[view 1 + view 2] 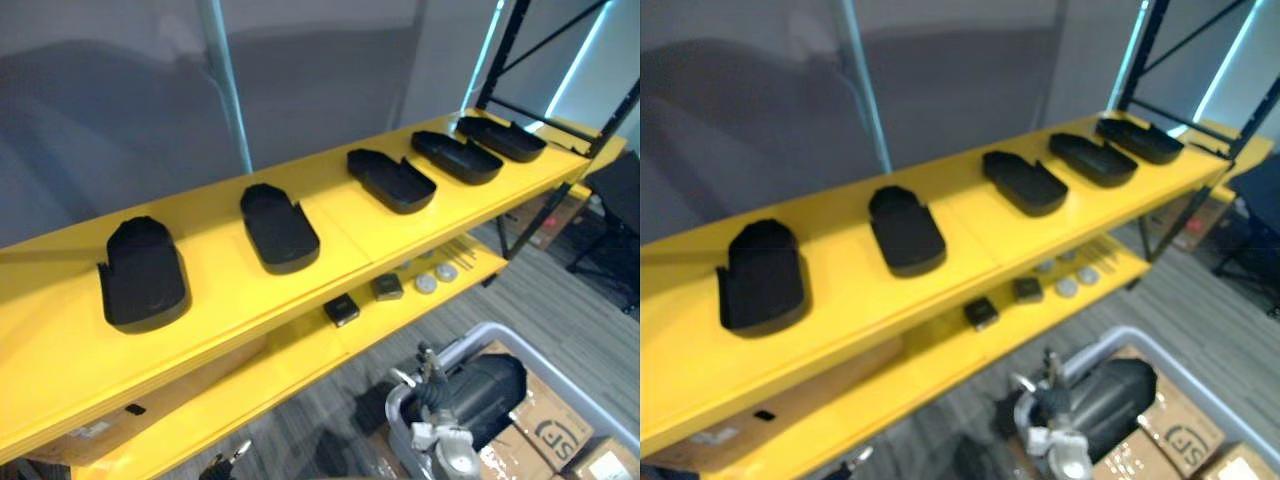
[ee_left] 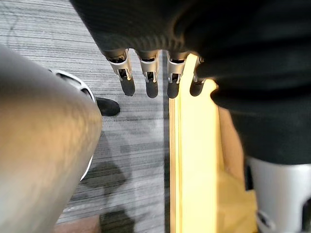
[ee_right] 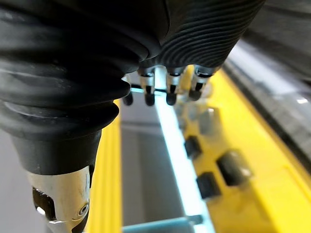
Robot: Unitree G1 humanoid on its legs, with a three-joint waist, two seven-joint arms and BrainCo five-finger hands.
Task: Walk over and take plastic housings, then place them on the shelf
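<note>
Five black moulded plastic housings (image 1: 279, 228) lie in a row along the yellow shelf (image 1: 60, 350) top board, so most placing looks done. The left hand (image 2: 148, 73) and right hand (image 3: 167, 82) hang with fingers straight, holding nothing. A dark piece (image 1: 490, 390) in the grey bin (image 1: 475, 335) may be one more to fetch.

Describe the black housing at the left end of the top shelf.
The leftmost housing is a matte black plastic shell, angled at its far end, broad and rounded at its near end. It lies flat on the yellow top shelf, apart from the next housing, with only the shelf touching it.
</note>
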